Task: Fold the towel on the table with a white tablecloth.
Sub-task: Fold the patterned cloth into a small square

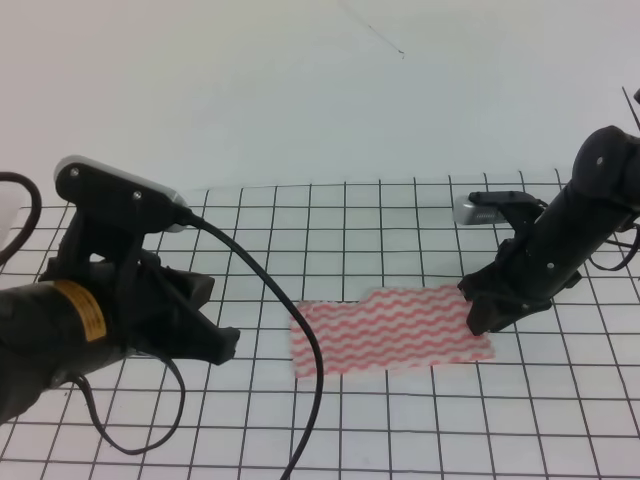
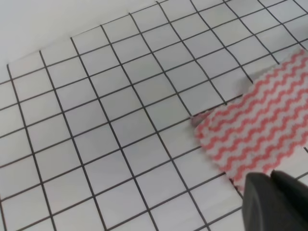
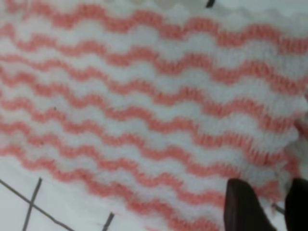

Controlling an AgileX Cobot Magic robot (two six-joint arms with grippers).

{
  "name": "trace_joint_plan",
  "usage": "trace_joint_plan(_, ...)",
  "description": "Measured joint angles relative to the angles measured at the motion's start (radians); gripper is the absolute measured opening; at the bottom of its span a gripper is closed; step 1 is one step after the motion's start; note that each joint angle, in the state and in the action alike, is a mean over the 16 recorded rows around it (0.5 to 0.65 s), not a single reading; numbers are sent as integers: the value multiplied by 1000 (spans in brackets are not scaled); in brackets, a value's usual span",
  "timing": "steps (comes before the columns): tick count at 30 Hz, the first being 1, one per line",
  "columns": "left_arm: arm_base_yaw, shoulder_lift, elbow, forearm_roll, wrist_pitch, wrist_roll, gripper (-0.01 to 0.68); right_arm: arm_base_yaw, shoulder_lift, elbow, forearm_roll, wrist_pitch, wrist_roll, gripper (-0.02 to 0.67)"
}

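Towel, thin wavy-striped rectangle flat on gridded tablecloth; right hand pinching its edge, left hand unclear.

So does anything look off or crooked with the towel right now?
Slightly. The towel lies skewed to the grid on the table, its right end higher, and its top edge is uneven, with a step near the middle. The right gripper is at its right end. No spills or damage show.
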Motion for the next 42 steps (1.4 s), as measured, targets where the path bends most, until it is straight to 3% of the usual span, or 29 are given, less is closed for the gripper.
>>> trace_joint_plan(21,0,2,0,0,0,0,-1,-1,10,-2,61,-21,-24,193)
trace_joint_plan(42,1,2,0,11,13,0,-1,8,-21,1,133,-25,-110,10)
